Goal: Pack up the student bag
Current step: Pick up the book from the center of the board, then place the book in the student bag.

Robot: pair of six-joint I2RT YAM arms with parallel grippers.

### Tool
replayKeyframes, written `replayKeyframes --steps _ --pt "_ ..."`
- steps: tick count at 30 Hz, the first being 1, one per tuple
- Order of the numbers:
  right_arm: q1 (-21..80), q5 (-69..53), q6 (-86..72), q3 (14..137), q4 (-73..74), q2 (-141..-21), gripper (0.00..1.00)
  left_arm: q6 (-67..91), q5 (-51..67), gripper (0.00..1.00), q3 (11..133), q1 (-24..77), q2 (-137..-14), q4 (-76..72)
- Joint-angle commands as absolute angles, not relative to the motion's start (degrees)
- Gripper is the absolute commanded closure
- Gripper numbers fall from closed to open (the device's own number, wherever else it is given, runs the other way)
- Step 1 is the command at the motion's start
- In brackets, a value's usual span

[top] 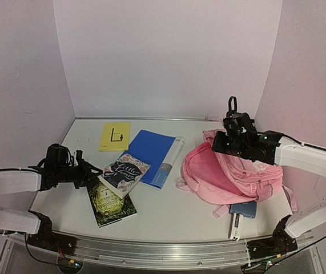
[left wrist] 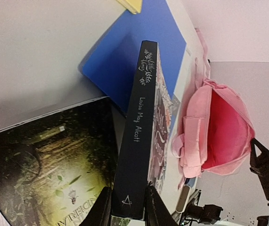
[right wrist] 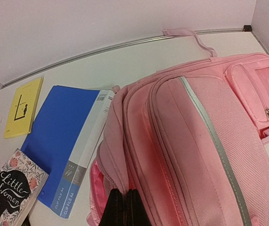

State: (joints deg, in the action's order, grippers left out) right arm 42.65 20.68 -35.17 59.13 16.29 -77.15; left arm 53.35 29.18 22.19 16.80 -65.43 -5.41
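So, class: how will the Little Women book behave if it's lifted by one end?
Probably fairly stiff: the Little Women book shows a straight spine where the left hand grips it. Pinched at one end only, it could sag or pivot.

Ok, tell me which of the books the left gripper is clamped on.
The Little Women paperback, its dark spine between the left gripper's fingers; it overlaps the green-covered book, while the yellow one lies apart.

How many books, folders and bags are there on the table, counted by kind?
Books: 3 (yellow, Little Women, green)
Folder: 1
Bag: 1
Total: 5
Not counted: a small blue thing half under the bag; its kind cannot be told.
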Motion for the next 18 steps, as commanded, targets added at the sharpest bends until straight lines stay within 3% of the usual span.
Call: replayKeyframes --steps 1,18 --pt "42.42 17.3 -35.93 62.33 12.2 -72.93 1.0 51.48 38.73 1.0 27.84 16.52 -60.69 -7.23" --pt "43.13 9.8 -36.37 68.77 8.62 -75.4 1.0 55.37 58.12 1.0 46.21 17.31 -66.94 -9.18"
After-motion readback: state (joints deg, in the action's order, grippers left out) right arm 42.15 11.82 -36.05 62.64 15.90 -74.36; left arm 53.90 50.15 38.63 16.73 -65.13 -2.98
